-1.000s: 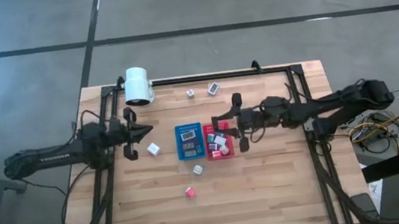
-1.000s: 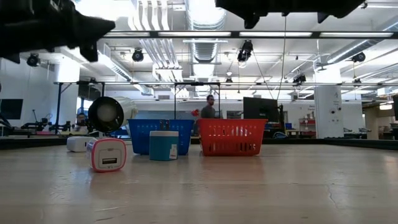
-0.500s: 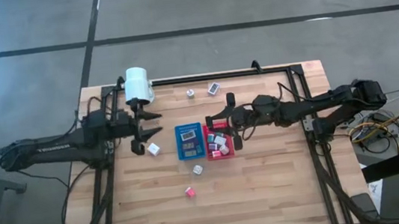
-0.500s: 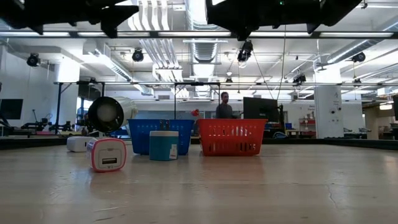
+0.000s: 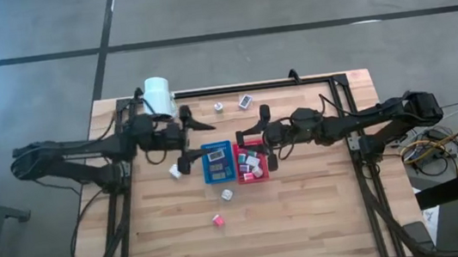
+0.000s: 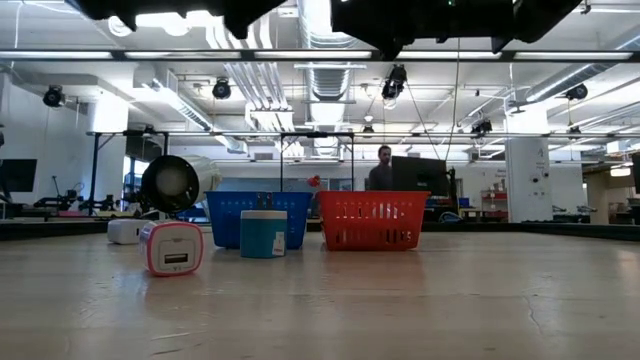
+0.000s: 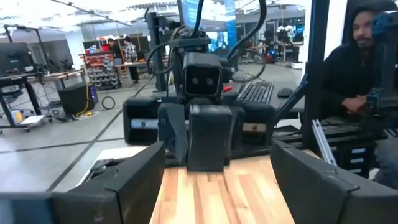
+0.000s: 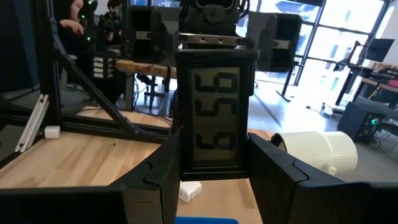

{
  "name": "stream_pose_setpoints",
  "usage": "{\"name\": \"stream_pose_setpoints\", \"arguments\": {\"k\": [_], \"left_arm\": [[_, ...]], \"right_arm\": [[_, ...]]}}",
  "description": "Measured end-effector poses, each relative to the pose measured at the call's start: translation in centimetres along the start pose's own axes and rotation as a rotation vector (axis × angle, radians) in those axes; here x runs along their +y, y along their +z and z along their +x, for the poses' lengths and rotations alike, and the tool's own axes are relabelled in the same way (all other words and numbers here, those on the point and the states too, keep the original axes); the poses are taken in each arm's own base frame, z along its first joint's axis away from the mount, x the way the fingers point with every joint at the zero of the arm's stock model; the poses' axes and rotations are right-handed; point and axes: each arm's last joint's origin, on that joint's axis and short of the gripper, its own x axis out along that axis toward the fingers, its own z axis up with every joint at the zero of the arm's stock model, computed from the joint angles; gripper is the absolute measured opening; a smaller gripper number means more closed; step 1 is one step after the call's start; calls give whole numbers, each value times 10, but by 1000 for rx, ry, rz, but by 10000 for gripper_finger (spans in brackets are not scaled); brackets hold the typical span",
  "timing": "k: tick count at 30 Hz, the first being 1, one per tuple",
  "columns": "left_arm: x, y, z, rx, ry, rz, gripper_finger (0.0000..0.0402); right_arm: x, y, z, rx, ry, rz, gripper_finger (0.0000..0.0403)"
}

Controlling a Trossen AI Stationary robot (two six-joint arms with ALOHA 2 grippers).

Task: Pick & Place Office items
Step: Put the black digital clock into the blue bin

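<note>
Right wrist view: my right hand (image 8: 211, 180) clamps a flat digital clock (image 8: 216, 118) upright, held out high above the trays for my left hand to take. My left hand (image 5: 194, 144) gapes empty beside the blue tray (image 5: 218, 174). Loose cubes (image 5: 219, 220) wait on the tabletop (image 5: 308, 215).

The wooden table (image 5: 309, 223) stood on a grey floor (image 5: 241, 6) crossed by dark lines. Beyond it stretched a large workshop hall: ceiling ducts (image 6: 325, 30) and strip lights (image 6: 450, 55) overhead, a white column (image 6: 527, 180) to one side. A person (image 6: 381, 170) stood far off behind a monitor (image 6: 418, 175). Tall windows (image 8: 336, 43) let in daylight; the shelving (image 7: 102, 62) possibly held equipment.
</note>
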Motion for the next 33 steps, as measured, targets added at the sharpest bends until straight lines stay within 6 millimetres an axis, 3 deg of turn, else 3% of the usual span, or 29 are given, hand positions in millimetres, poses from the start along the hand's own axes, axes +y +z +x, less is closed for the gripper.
{"name": "stream_pose_setpoints", "arguments": {"k": [12, 24, 29, 33], "left_arm": [[13, -2, 54, 53, -7, 31, 317], [16, -2, 69, 58, -10, 42, 320], [16, -1, 69, 54, -11, 42, 281], [16, -1, 68, 49, -26, 38, 206]], "right_arm": [[-2, 5, 2, -17, -7, -11, 141], [-2, 5, 2, -9, -6, -11, 141], [-2, 4, 2, -3, -8, -10, 141], [-3, 4, 2, -3, -9, -11, 141]]}}
